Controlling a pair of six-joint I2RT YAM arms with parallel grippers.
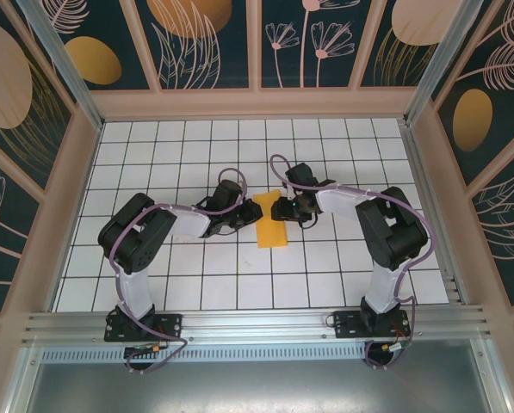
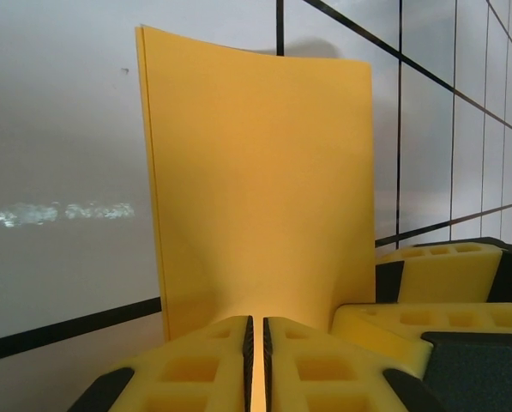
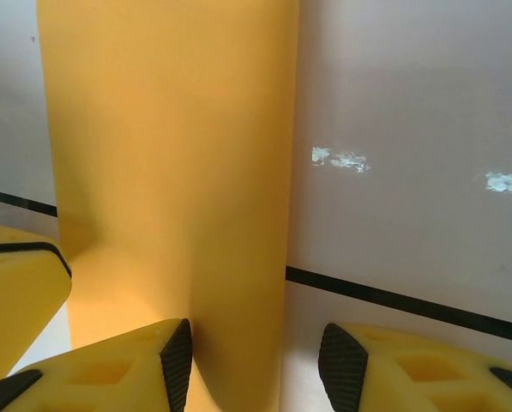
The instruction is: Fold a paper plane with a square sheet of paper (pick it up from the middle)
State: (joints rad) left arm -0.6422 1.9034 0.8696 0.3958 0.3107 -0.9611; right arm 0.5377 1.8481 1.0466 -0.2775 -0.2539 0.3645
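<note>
Left gripper (image 2: 256, 324) pinching sheet (image 2: 256, 172), apparently lengthwise away

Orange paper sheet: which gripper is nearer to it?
Left. The left gripper is shut on the orange paper sheet; the right gripper is open, with the sheet's other edge between its fingers.

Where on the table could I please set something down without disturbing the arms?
Bare tiles run along the back wall, and again between the orange paper and the near rail. The middle is crowded: left gripper and right gripper meet at the paper.
</note>
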